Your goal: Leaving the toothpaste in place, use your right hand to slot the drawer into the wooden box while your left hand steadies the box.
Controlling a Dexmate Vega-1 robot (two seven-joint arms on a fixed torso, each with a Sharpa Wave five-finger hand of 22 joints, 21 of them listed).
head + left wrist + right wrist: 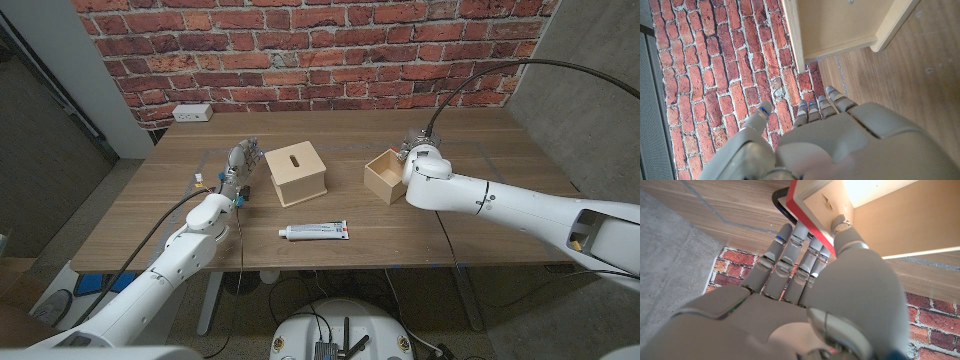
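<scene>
Item, wooden box (296, 172): stood near the middle of the table (470, 235), slot in its top face, its open side not readable from the head view; the left wrist view showed a hollow underside or side close ahead of the fingers. Item, drawer (384, 175): an open-topped tray at about three o'clock from the box, well apart from it, with a red-edged panel and a dark loop handle visible in the right wrist view. Item, toothpaste (314, 232): lay flat at six o'clock from the box, near the table's front edge, clear of both hands. Item, right hand (417, 160): at the drawer's three o'clock side, thumb over one wall and fingers (790, 255) reaching to the red edge, seemingly gripping the drawer. Item, left hand (237, 172): stood at nine o'clock of the box, just beside it, fingers (812, 111) loosely spread and holding nothing; contact with the box could not be confirmed. Step judged: the drawer's pickup, with steadying not yet settled. The next move would call for the left hand pressing against the box wall, then the drawer carried toward nine o'clock and squared to the opening. Open room: bare wood lay between drawer and box; the tube sat below that path and should be avoided by keeping travel high on the table.
</scene>
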